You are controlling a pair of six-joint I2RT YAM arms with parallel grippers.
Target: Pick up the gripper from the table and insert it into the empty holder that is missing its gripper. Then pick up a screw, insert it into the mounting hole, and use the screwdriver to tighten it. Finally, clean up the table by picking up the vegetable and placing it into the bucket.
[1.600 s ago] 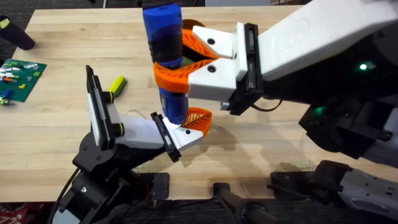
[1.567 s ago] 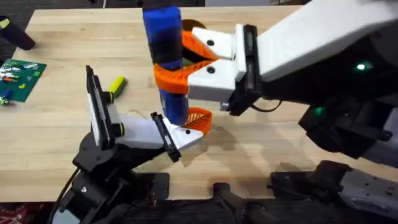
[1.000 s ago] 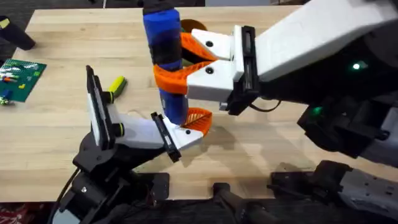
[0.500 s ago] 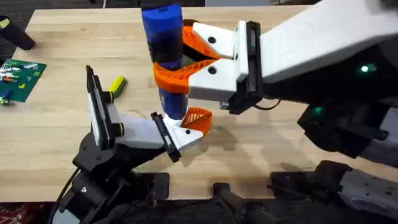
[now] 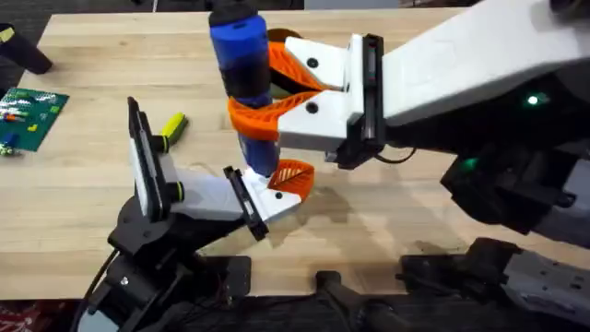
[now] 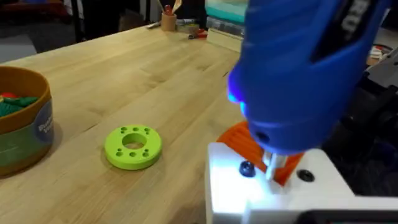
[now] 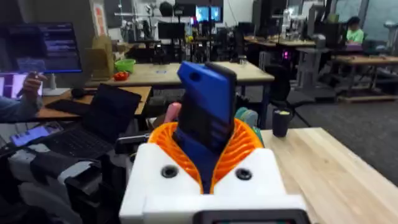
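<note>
My right pincer point(image 5: 263, 97) is clamped on the screwdriver point(image 5: 241, 69), orange fingers pinching the blue barrel around its black bands, and I'm holding it upright over the middle of the table point(image 5: 387, 207). Its tip is down at the end of the holder point(image 5: 212, 195), the white bracket with black plates on my left arm. In the left wrist view the shaft meets the white face between two dark screw heads, with the gripper point(image 6: 239, 137) showing orange just behind. From overhead that small ribbed gripper point(image 5: 293, 175) sits at the holder's right end, just under the screwdriver. My left pincer is pressed together.

Farther out, a green ring point(image 6: 133, 147) lies on the table, and a brown bucket point(image 6: 25, 118) with green vegetable point(image 6: 13, 104) inside stands left of it.
</note>
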